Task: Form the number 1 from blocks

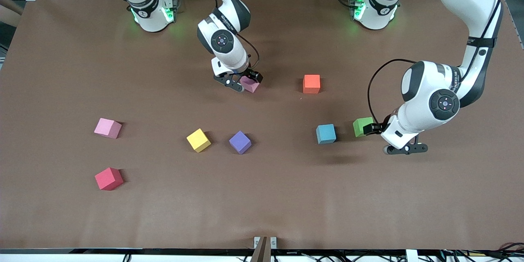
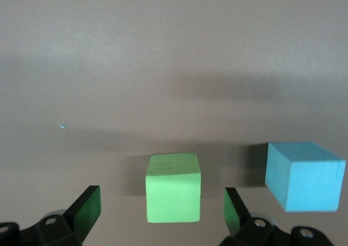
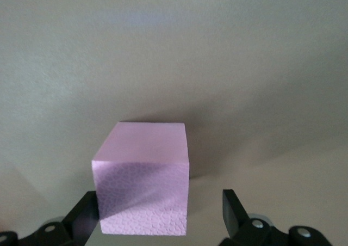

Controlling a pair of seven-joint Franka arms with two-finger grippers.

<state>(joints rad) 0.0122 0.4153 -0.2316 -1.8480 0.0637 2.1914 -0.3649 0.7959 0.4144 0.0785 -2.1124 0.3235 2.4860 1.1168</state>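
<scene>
Right gripper (image 1: 242, 83) stands open around the mauve-pink foam cube (image 1: 250, 84), ready to grasp it for the digit; left gripper (image 1: 405, 148), open, waits near the green foam cube (image 1: 362, 127)

Eight foam cubes sit apart on the table, among them mauve (image 1: 250, 84) and orange (image 1: 311, 84) toward the robots' edge; yellow (image 1: 199, 140), purple (image 1: 240, 142), blue (image 1: 326, 134) mid-table.

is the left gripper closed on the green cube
No, the left gripper is open, its fingers standing apart well above the green cube without touching it.
</scene>
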